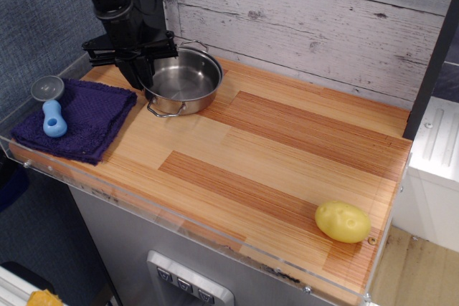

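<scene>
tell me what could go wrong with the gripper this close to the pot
1. The gripper sits at the left rim of the pot; a sideways nudge could slide or tip it.
2. The cloth lies just beside them and might snag.
3. The potato lies near the front right corner and could roll off if jolted.

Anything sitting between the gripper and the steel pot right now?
Nothing visible. The gripper is at the rim of the steel pot; whether it grips is unclear. The purple cloth with the blue-handled scoop lies beside it, the potato far off at the front corner.
</scene>
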Robot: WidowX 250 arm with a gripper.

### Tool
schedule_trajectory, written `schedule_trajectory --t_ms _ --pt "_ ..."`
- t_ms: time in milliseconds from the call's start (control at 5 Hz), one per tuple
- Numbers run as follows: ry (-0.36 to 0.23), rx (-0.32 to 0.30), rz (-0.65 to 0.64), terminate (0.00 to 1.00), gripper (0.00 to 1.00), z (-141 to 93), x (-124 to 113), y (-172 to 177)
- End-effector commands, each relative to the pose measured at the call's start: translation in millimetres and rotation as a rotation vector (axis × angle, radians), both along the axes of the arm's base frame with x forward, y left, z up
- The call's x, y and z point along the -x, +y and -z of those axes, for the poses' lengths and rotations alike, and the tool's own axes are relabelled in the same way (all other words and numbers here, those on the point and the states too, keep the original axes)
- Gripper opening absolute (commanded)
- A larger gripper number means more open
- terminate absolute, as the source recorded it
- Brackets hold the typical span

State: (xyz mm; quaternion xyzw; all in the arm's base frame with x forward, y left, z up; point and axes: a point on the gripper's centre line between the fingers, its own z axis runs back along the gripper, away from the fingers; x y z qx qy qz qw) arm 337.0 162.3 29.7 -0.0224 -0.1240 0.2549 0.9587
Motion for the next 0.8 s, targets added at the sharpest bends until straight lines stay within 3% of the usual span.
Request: schedule_trajectory --t_ms 0,200,600 --pt "-0.040 -0.047 -0.042 0.00 0.00 -14.1 -2.6 28.3" --pt "-0.002 -0.023 -0.060 0.00 1.00 -11.3 0.0 27.3" --pt "0.016 -0.029 -0.085 0.00 1.00 -9.1 5.5 22.1"
